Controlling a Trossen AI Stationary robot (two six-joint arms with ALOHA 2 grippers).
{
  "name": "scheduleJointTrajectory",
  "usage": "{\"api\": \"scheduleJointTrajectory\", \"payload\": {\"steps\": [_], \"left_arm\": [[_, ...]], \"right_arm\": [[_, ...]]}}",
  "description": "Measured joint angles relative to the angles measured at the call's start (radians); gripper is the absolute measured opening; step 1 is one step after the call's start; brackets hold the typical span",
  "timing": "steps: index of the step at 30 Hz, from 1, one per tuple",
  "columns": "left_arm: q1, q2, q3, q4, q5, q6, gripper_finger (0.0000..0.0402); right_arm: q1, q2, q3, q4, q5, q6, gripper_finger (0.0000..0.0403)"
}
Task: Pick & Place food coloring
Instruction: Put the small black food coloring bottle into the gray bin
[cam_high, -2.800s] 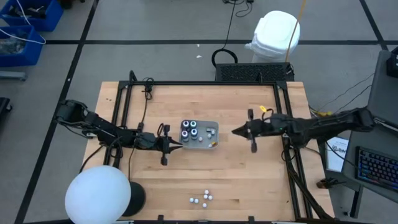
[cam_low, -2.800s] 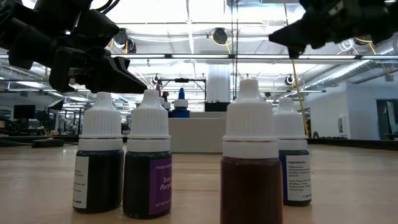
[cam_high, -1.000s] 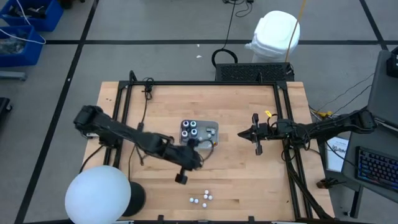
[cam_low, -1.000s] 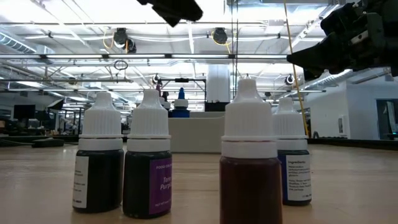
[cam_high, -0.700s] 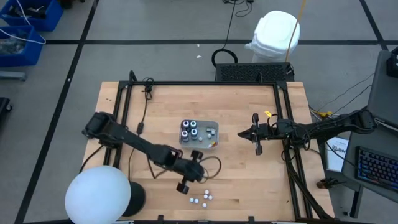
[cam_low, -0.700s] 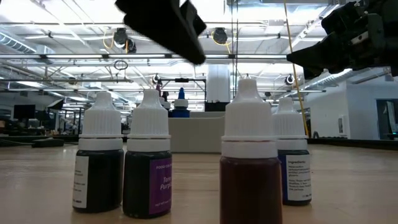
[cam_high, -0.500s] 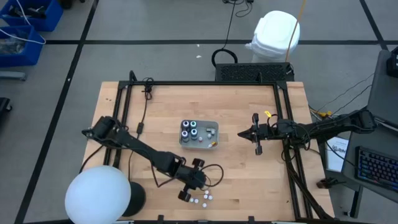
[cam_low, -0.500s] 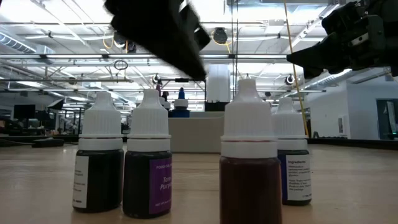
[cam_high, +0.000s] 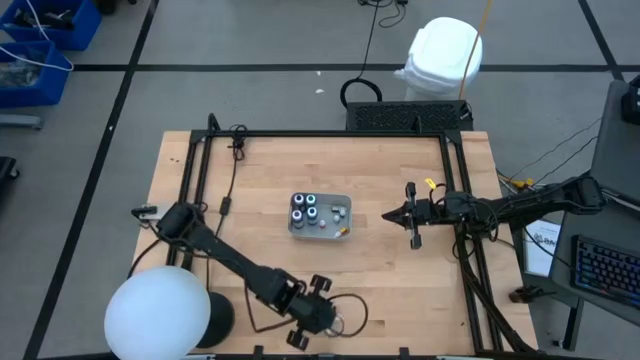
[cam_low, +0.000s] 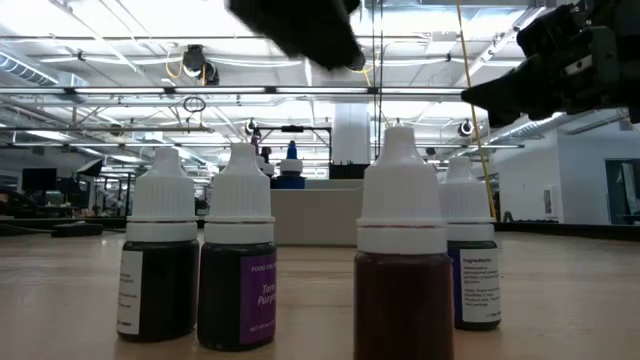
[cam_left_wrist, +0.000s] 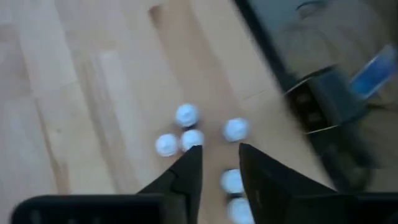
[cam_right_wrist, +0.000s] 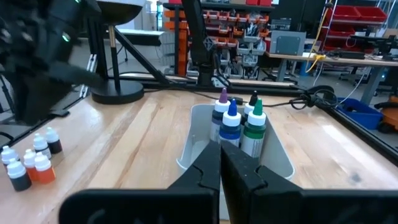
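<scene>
Bottles of food coloring (cam_low: 400, 245) stand in a loose cluster at the near edge of the table (cam_high: 260, 180), four of them lined up before the low camera: white ribbed dropper caps on small round bodies holding dark liquid, one with a purple label, one filled red-brown. From above they are hidden under the left gripper (cam_high: 312, 318), which within the last second swung away from the tray (cam_high: 343, 200) at the table's middle, crossed the boards and now hangs right over them. The left wrist view looks down on the white cap tops (cam_left_wrist: 186, 115), with the gripper's two dark fingers (cam_left_wrist: 186, 180) a narrow gap apart and nothing between them.

That move suggests the pick is about to begin: the arm has reached the loose bottles but has not closed on one, so the descent and grasp are still to come. The caps are ribbed and tapered and the bottles crowd each other, some touching, so taking one cleanly without toppling a neighbour looks delicate.

The tray is a pale, shallow bin already holding several bottles (cam_right_wrist: 231, 124) with purple, blue, black and green caps, standing upright. The right gripper (cam_high: 412, 216) waits off to the tray's right, facing it, its fingers almost together and empty. The table is pale wooden planking inside a black metal frame.
</scene>
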Motion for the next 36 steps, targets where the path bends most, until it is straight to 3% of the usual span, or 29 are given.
{"api": "scheduleJointTrajectory", "payload": {"steps": [6,12,36], "left_arm": [[-0.024,-0.001,-0.001,-0.103,0.008,-0.138,0.0173],[-0.047,-0.003,-0.047,-0.103,0.004,-0.175,0.0203],[-0.061,0.007,-0.143,0.047,-0.002,-0.243,0.0207]], "right_arm": [[0.0,0.0,0.0,-0.002,0.0,-0.002,0.0004],[0.0,0.0,0.0,-0.002,0.0,0.0,0.0004],[0.0,0.0,0.0,-0.002,0.0,0.001,0.0004]]}}
